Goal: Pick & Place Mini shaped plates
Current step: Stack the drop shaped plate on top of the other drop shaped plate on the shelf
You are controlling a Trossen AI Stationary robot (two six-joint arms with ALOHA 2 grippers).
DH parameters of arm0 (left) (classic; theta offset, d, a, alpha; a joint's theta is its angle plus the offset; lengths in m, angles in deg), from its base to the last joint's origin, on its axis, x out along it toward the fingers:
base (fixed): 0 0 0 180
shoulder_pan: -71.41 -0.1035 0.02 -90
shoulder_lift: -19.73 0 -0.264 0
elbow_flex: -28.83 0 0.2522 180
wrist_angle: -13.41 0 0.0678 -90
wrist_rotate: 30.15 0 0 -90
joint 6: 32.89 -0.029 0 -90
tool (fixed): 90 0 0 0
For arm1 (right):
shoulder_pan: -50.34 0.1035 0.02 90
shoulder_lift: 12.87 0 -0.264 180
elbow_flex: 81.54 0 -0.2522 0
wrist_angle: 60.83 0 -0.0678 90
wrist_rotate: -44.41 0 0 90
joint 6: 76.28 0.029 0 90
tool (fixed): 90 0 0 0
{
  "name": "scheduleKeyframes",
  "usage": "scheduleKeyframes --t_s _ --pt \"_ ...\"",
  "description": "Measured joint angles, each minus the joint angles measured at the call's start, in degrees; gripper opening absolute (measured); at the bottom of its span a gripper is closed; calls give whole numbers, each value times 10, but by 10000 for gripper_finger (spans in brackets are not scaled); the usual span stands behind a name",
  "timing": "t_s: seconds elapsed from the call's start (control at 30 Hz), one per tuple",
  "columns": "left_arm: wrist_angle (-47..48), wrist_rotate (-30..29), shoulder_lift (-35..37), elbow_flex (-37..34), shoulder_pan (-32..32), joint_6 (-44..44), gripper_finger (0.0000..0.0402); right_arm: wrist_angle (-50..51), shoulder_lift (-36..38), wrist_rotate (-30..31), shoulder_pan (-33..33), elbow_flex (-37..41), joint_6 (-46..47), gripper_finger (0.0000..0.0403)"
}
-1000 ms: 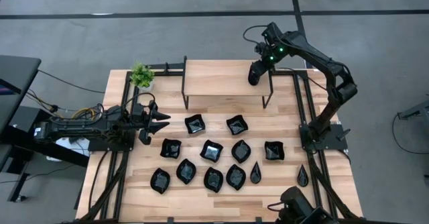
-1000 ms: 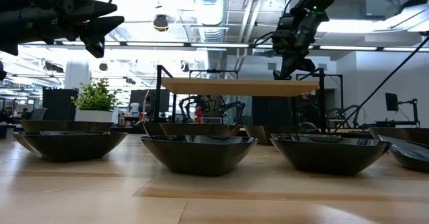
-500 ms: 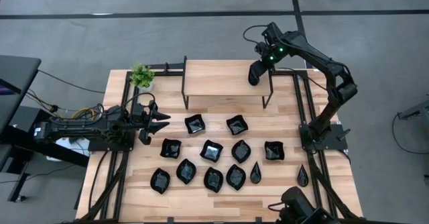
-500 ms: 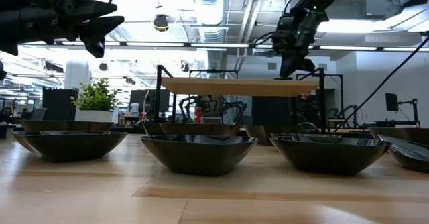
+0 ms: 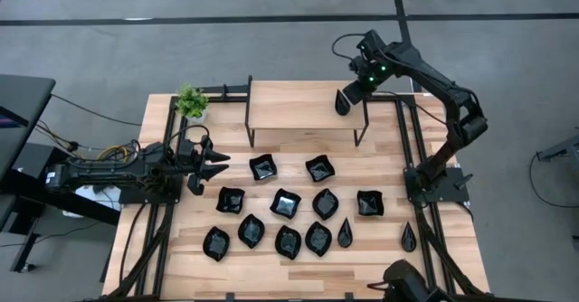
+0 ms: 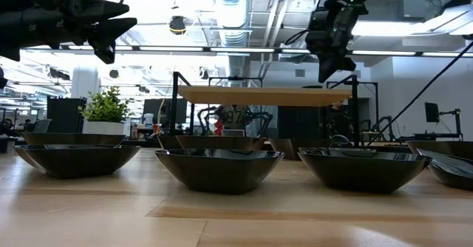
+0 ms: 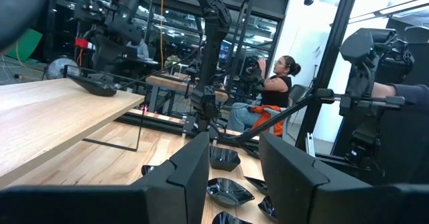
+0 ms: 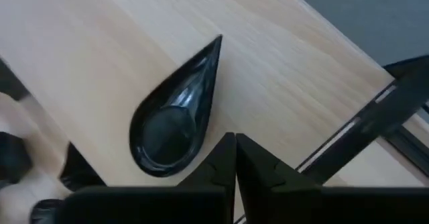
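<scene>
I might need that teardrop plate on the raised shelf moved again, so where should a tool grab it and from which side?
Grip the teardrop plate across its narrow pointed end, coming straight down from above. It lies flat and open side up near the right end of the raised wooden shelf, and its rounded end looks too wide and low-walled for a sure pinch. The right tool, shut, is just beside it; the left tool waits at the table's left.

My right arm reaches up and over, elbow bent, wrist pitched downward. Right gripper (image 5: 362,67) hangs in the air; jaws pressed together, tips touching, nothing between them (image 8: 234,158). My left arm lies stretched out low and horizontal along its side. Left gripper (image 5: 215,164) points inward, jaws spread apart with a clear gap, empty (image 7: 234,177).
</scene>
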Motion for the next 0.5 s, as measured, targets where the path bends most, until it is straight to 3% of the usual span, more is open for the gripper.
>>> scheduleKeyframes --t_s 0.2,0.5 --pt "0 0 0 0 0 0 132 17 1 19 33 0 0 2" --pt "0 0 0 0 0 15 132 187 83 11 160 0 85 2"
